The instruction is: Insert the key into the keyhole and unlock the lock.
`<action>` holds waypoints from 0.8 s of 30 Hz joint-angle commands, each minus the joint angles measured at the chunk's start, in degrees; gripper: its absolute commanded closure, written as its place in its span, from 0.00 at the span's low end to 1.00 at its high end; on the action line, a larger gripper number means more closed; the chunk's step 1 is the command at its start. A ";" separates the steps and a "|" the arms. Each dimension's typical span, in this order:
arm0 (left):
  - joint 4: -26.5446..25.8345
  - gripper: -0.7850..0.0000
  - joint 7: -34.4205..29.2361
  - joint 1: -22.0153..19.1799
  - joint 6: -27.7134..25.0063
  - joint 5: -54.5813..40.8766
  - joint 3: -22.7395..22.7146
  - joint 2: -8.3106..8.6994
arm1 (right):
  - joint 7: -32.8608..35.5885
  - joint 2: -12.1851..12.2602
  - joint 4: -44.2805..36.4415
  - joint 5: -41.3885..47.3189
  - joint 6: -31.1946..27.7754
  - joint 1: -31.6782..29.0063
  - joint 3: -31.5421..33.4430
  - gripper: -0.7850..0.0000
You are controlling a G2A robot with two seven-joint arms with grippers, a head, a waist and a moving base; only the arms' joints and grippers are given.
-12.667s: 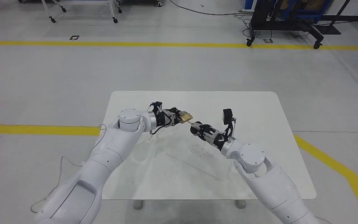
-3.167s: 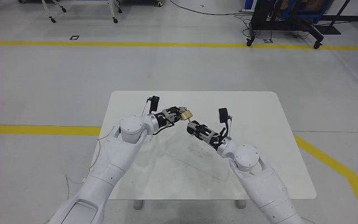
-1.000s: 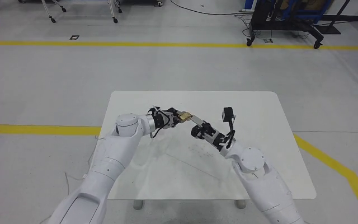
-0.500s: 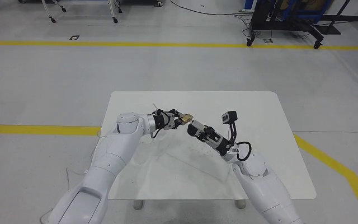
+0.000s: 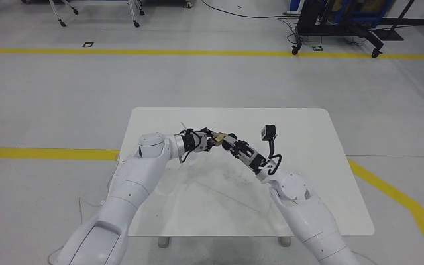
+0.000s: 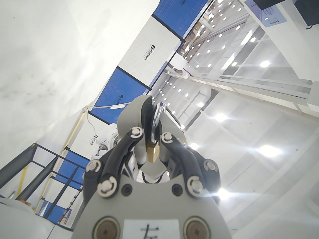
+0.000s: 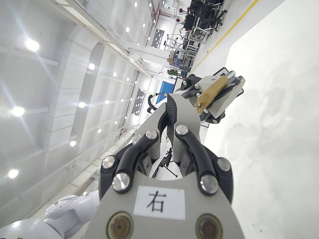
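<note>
Over the table (image 5: 318, 126), in the top view, you have the left gripper (image 5: 209, 140) clamped on the brass lock (image 5: 216, 139) and the right gripper (image 5: 230, 142) nosed right up against it; half a second ago a small gap separated them. In the left wrist view, the lock (image 6: 152, 151) sits pinched between the fingers, shackle toward their tips. In the right wrist view, your right fingers (image 7: 185, 115) are pressed together, and any key between them is hidden. Insertion looks to be in hand; next you need the blade lined up with the keyhole, then a turn.
</note>
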 commanded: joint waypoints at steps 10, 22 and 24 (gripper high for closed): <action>-1.57 1.00 2.70 0.58 -3.52 1.71 -0.22 0.21 | -6.39 -0.58 -0.71 -2.74 -0.15 -0.41 -1.11 0.00; -6.89 1.00 10.45 2.97 -12.83 8.57 -0.94 0.94 | -5.80 -0.57 -0.96 -2.29 -0.19 -0.53 -1.15 0.00; -7.94 1.00 11.36 3.59 -14.26 9.35 -1.22 1.06 | -5.80 -0.57 -0.96 -2.29 -0.19 -0.53 -1.15 0.00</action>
